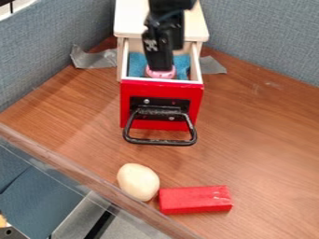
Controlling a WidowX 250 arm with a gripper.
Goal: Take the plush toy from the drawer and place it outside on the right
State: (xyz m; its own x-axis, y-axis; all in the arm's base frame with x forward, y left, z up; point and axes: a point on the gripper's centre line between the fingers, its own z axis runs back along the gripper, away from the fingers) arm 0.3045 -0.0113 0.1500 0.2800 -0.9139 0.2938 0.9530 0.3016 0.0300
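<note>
The red block (195,200) lies before our end effector (162,66), whose grip we cannot tell, at likely soft, light pink plush (160,74), best squeezed mid-body.

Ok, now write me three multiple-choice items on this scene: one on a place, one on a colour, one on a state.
1. The pink toy is: A) on the cabinet top; B) in the drawer; C) on the tabletop.
2. The block is: A) red; B) green; C) blue.
3. The drawer is: A) shut; B) upside down; C) open.

1 B: it shows behind the drawer's front, below the gripper. 2 A: its visible faces are red. 3 C: blue cloth inside shows.
</note>
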